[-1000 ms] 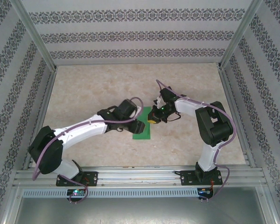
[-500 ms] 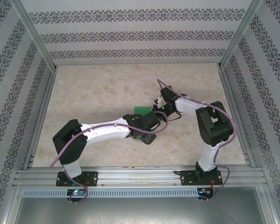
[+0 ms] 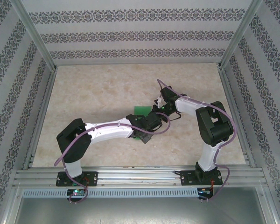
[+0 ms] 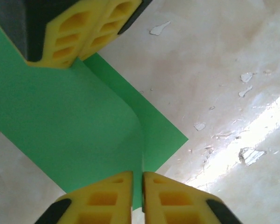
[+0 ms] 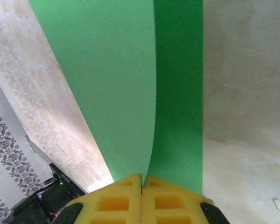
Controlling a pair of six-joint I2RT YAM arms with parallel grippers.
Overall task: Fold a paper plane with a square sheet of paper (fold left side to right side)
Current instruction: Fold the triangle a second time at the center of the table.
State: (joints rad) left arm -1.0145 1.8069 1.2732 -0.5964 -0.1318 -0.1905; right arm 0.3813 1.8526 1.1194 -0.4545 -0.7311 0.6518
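The square sheet of paper (image 3: 141, 110) is bright green and lies mid-table, mostly hidden under both wrists in the top view. One side of the sheet (image 4: 74, 121) is lifted and curves over the flat part. My left gripper (image 4: 137, 184) is shut on the raised edge at the near end. The left gripper (image 3: 143, 136) has reached in from the left. My right gripper (image 5: 141, 179) is shut on the same raised edge of the sheet (image 5: 121, 84) at the far end. Its yellow fingers (image 4: 79, 32) face my left gripper. The right gripper (image 3: 154, 112) is beside the left wrist. A paper plane is out of view.
The beige marbled tabletop (image 3: 98, 88) carries small white flakes (image 4: 246, 77) to the right of the paper. Aluminium rails (image 3: 42, 107) and patterned walls (image 3: 130, 35) enclose the table on three sides. The arm bases (image 3: 77, 177) stand at the near edge.
My left arm has swung right, over the paper to its near end, and its jaws have shut on the raised edge. The right gripper has kept its hold in the same place.
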